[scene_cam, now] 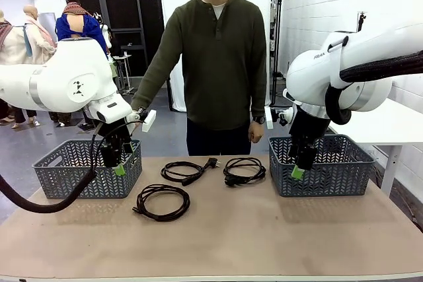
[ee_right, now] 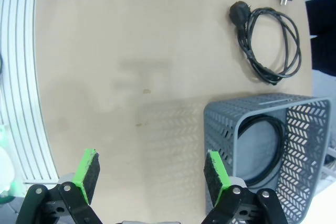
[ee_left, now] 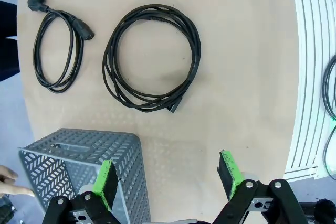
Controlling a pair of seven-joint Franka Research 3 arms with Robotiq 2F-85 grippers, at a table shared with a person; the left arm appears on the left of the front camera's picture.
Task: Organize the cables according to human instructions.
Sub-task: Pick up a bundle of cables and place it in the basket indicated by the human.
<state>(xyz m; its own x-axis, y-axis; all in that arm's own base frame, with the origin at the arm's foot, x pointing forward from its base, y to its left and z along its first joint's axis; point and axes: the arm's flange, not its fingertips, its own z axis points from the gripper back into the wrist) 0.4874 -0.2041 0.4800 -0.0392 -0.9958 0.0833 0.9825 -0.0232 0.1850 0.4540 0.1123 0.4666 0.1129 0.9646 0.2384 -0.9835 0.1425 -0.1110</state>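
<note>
Black cable [ee_right: 281, 140] inside grey basket [ee_right: 220, 129], revealed by right wrist view.

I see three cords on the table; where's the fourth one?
In the right wrist view, the coiled black power cord lies inside the grey plastic lattice basket on the robot's right side, close to the open right gripper.

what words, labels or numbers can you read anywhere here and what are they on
No text here can be read clearly.
Small dark print on the right arm, on its white shell: too small to read.
Black emblem on the left arm, on its white shell: a symbol, no legible letters.
</note>
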